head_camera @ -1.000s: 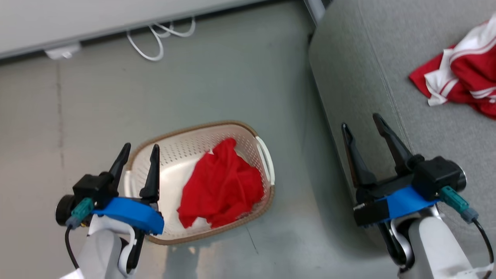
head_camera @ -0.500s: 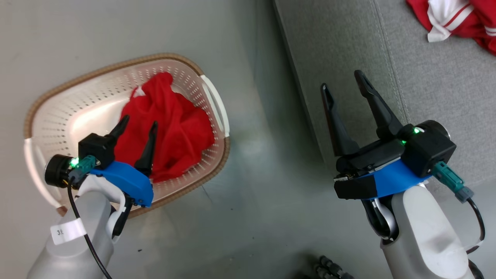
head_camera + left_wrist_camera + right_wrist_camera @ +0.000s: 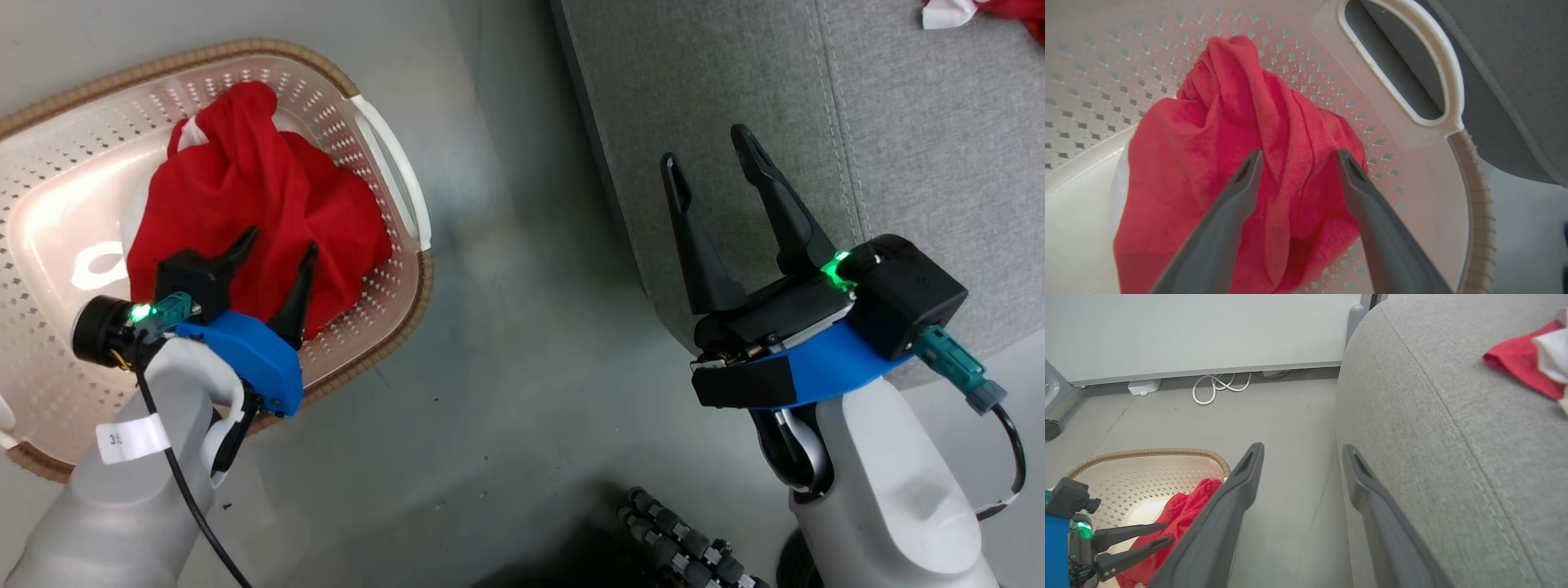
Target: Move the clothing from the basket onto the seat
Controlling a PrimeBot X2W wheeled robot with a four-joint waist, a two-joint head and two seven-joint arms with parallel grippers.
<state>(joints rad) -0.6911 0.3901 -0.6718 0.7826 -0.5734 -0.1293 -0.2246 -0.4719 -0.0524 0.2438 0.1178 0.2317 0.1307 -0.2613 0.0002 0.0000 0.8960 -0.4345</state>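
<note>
Left gripper (image 3: 280, 241): fingers spread, poised over the plain red garment (image 3: 253, 180) inside the basket (image 3: 163, 59); whether the tips touch cloth cannot be told
Plain red garment: bunched against the basket's wall nearest the white handle (image 3: 392, 178)
Right gripper (image 3: 706, 145): fingers spread, empty, well right of the basket, over the rounded edge of the seat (image 3: 898, 122)
Striped garment (image 3: 1515, 359): on the seat, far from the basket

I see the clothing (image 3: 261, 196) plain bright red, the basket (image 3: 322, 90) cream-white and perforated with a brown woven-look rim, the seat (image 3: 718, 73) plain grey.
</note>
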